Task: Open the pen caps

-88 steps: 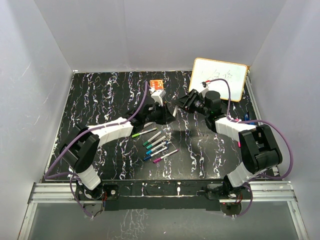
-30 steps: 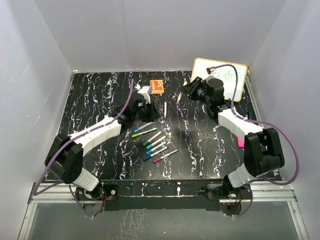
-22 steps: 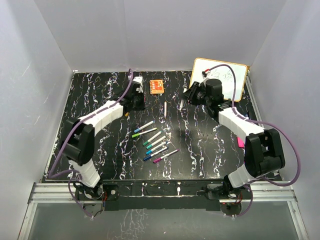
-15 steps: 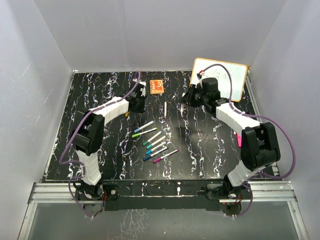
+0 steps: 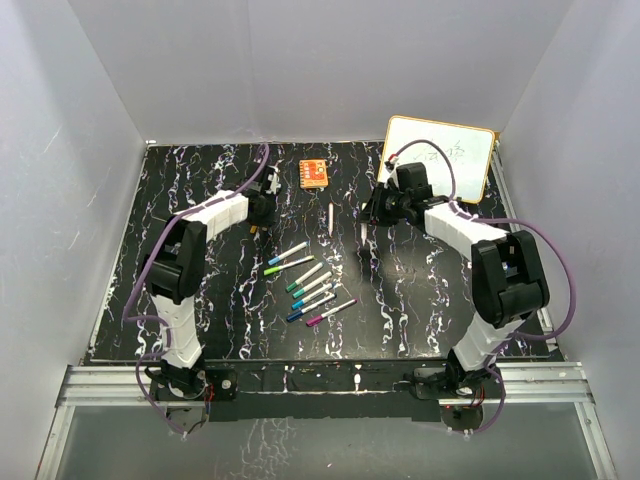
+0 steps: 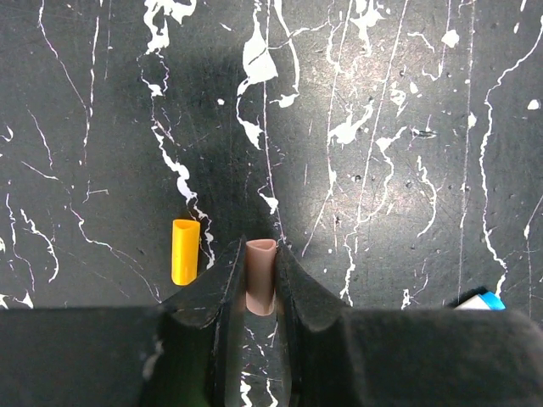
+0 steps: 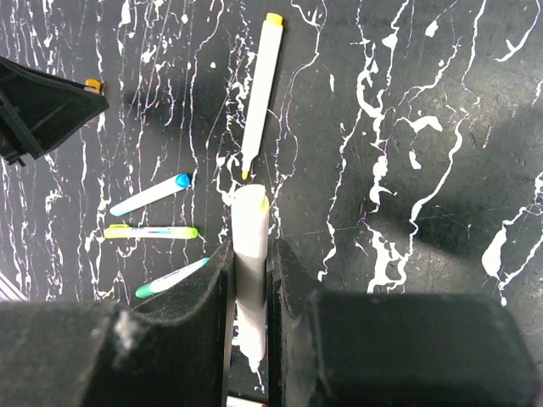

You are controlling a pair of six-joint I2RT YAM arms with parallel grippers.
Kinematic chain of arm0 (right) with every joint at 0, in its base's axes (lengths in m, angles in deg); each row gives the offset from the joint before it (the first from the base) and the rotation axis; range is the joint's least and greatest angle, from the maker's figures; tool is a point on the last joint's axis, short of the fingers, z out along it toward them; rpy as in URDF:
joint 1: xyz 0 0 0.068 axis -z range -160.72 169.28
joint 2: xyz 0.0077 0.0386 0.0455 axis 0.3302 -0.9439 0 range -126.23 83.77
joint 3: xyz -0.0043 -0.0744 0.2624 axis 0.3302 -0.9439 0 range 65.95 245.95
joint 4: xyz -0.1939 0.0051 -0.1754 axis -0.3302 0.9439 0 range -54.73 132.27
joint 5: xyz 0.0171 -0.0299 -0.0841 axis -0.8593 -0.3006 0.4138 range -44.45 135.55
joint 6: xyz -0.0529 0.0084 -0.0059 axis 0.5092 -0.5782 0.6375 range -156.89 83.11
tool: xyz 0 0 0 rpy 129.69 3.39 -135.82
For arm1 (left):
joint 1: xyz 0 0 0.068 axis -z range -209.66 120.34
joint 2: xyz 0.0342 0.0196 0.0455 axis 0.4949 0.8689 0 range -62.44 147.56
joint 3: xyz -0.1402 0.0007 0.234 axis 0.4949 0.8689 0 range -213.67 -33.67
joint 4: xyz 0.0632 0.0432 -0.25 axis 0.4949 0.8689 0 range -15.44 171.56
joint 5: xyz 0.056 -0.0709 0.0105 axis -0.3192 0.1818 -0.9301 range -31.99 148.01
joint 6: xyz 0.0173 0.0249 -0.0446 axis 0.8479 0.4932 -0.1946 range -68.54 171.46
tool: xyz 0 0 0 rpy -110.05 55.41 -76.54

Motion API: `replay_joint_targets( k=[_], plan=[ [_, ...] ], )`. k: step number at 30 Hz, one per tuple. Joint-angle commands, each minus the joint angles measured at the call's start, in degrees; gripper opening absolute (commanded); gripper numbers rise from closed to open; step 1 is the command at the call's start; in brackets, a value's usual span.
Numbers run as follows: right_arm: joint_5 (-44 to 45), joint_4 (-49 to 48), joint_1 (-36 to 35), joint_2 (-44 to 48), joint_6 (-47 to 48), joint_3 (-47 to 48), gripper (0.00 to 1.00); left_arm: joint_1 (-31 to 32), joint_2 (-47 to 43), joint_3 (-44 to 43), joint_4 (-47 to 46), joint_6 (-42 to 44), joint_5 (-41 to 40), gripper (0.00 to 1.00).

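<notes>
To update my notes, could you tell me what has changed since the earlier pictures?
The left gripper pulled away leftward from the middle with a cap, now beside a yellow cap. The right gripper, shut on a pen, came nearer a loose pen. The pen row, block and whiteboard stayed put.

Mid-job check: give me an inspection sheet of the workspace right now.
Surface: black marbled table, nothing spilled seen.
Job's things: row of pens; one uncapped pen lying apart; yellow cap loose on the table.
Clutter: orange block and whiteboard at the back.
Tools: left tool shut on a brownish cap; right tool shut on a white pen barrel.
Cables: purple cables along both arms, off the pens.
Surroundings: plain walls; nothing seen beyond.
</notes>
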Motion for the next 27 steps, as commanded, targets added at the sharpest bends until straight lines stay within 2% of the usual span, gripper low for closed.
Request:
replay_joint_targets(
  k=[1,14,19,23,27],
  plan=[
    [-0.9,0.6,-0.1,-1.4,1.5,3.6,0.00,-0.3,0.8,-1.7,0.9,1.0,-0.7,0.00],
    [-1.7,4.1,-0.1,-13.0,2.7,11.1,0.00,-1.2,1.7,-1.0,0.5,0.7,-0.2,0.00],
    [-1.9,5.6,-0.3,-17.9,2.8,16.0,0.00,-1.3,0.6,0.0,0.1,0.4,-0.5,0.10],
    [-1.4,5.4,-0.9,-20.1,2.1,17.8,0.00,-1.2,-0.8,0.5,-0.3,0.1,-0.8,0.25],
    [-1.1,4.9,-1.0,-21.7,1.1,18.6,0.00,-1.3,-2.5,0.2,-0.2,-0.1,-0.9,0.34]
  ],
)
